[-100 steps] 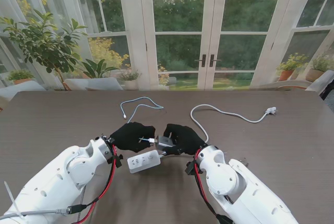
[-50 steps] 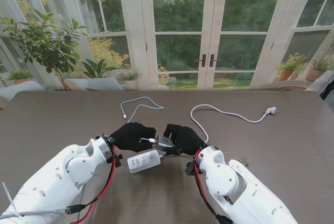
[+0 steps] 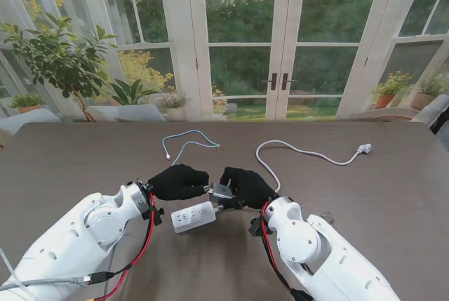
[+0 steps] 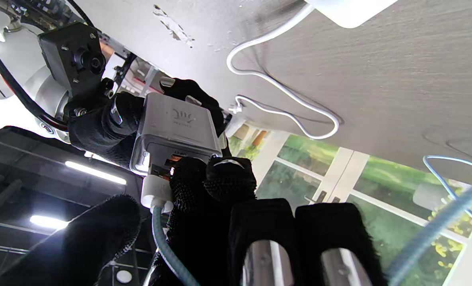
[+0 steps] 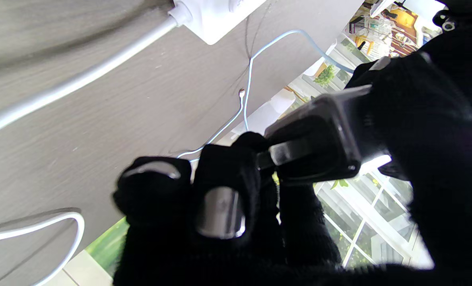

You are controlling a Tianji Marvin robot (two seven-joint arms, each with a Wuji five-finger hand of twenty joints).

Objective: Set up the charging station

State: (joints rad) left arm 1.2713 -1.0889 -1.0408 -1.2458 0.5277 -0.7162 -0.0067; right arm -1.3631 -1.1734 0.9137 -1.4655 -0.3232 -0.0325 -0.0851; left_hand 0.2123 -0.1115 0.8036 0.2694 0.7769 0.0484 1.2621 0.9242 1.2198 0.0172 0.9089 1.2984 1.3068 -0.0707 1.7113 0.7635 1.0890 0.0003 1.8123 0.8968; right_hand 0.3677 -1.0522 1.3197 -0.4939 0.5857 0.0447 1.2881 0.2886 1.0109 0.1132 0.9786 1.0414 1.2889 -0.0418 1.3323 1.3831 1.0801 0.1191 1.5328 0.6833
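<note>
A grey charger block (image 3: 223, 191) hangs above the table between my two gloved hands. My right hand (image 3: 245, 187) is shut on it, seen close up as the charger block (image 5: 319, 139) in the right hand (image 5: 220, 206). My left hand (image 3: 179, 182) is shut on the white USB plug (image 4: 156, 192) of the pale blue cable (image 3: 186, 145). In the left wrist view the plug sits against the port face of the charger block (image 4: 176, 127). A white power strip (image 3: 193, 217) lies on the table just nearer to me than the hands.
The power strip's white cord (image 3: 302, 152) runs to the far right and ends in a wall plug (image 3: 363, 149). The blue cable's free end (image 3: 167, 155) lies on the dark wooden table (image 3: 393, 196), farther from me than the hands. Glass doors stand behind the table.
My left hand has moved right toward the charger. The gap where the white USB plug showed between the hands has closed. The right hand and power strip have stayed put.
</note>
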